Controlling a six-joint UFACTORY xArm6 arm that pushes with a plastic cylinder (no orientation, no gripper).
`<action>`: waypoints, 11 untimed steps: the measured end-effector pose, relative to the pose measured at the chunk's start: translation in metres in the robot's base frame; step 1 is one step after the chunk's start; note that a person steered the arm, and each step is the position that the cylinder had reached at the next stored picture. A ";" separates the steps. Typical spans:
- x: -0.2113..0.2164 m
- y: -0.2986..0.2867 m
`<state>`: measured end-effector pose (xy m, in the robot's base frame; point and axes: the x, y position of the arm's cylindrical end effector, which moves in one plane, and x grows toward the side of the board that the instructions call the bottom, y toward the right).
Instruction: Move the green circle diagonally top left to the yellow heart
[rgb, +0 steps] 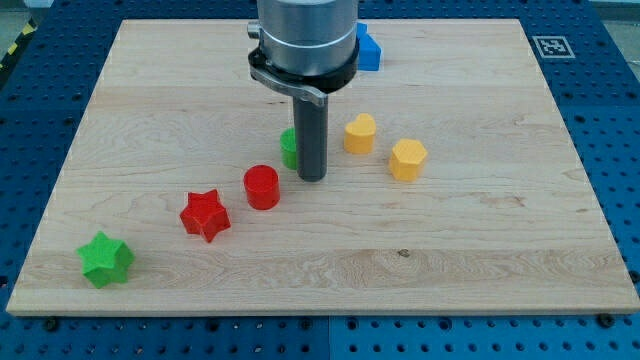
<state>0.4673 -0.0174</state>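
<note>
A green circle (289, 148), a small low block, sits on a wooden board (480, 250) and is mostly hidden behind my rod; only a sliver of it shows just to the view's left of my tip (312, 178), apparently touching it or very nearly so; there is no claw on this arm, only the straight dark rod, so nothing spreads or pinches; judging by its look, the block is light, rigid plastic that should slide easily on smooth wood and may spin away if struck off-centre, so the push belongs on its side wall, square through the middle; a yellow heart (360, 132) lies near my tip toward the view's upper right, with a yellow hexagon-like block (408, 159) just beyond it; a red cylinder (262, 187) sits near, to the lower left, then a red star (205, 214), and a green star (105, 259) well apart; a blue block (369, 50) peeks out behind the arm at the view's top.
</note>
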 end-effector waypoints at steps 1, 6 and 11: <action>-0.024 -0.009; -0.070 -0.100; -0.100 -0.074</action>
